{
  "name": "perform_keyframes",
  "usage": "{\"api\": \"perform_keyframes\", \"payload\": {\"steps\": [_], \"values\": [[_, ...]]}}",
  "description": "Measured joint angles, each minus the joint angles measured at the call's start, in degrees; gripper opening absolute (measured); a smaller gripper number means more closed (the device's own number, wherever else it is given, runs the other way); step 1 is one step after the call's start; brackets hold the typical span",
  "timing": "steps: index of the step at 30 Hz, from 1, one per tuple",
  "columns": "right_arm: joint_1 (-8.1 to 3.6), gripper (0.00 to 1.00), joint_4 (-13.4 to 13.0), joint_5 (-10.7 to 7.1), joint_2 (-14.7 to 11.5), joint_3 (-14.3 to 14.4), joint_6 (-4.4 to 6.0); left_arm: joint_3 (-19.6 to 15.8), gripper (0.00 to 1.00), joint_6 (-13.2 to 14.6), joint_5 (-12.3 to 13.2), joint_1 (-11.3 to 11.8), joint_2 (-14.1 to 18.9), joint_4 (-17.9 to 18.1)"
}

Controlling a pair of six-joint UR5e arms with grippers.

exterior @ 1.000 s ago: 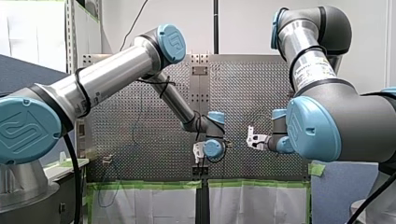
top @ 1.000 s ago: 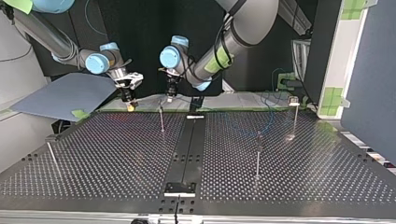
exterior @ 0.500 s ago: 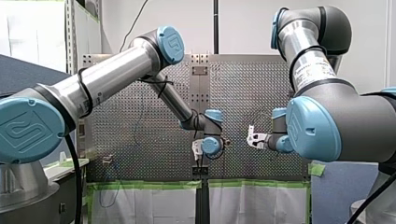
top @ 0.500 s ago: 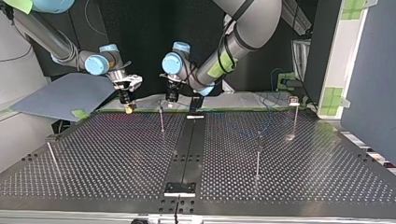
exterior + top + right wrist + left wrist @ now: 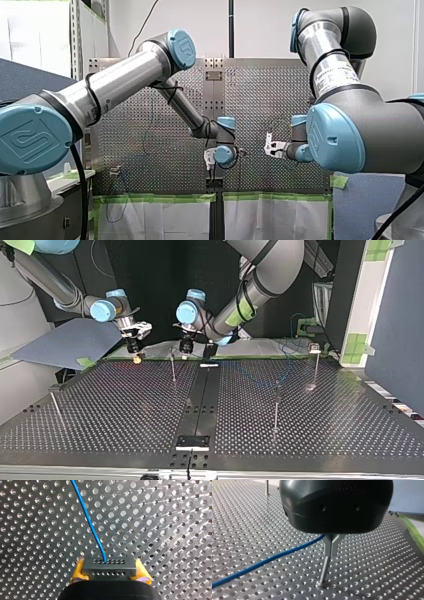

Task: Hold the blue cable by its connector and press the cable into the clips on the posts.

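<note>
While my right arm comes in low from the top view's left, its gripper (image 5: 135, 356) points down near the table's (image 5: 125, 410) edge on the arms' side. Its yellow pads (image 5: 78, 571) are clamped on both ends of the grey connector (image 5: 110, 566). My left arm bends in beside it, and its gripper (image 5: 186, 347) hangs just beside the top of a post (image 5: 173, 367). Black housing hides those fingers, so I cannot tell how they stand. Other posts (image 5: 276, 410) stand well apart across the table. The cable (image 5: 87, 517) leaves the connector and runs straight ahead of my right gripper, over the holes. Under my left gripper it meets the fork of the post's clip (image 5: 331, 543) and slants away, down toward the table.
</note>
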Motion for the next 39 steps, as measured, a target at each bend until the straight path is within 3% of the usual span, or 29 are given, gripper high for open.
{"api": "perform_keyframes", "payload": {"steps": [8,19,39], "values": [[0.00,0.00,-0.08,0.42,0.03,-0.45,-0.04,2.14,0.02,-0.63,1.04,0.59,-0.39,-0.96],[0.01,0.00,-0.31,0.73,0.06,-1.08,-0.09,6.12,0.02,-1.19,2.41,1.63,-3.96,-3.78],[0.00,0.00,-2.09,2.17,0.07,-2.48,-0.18,9.86,0.02,-1.87,4.31,4.69,-4.12,-4.08]]}}
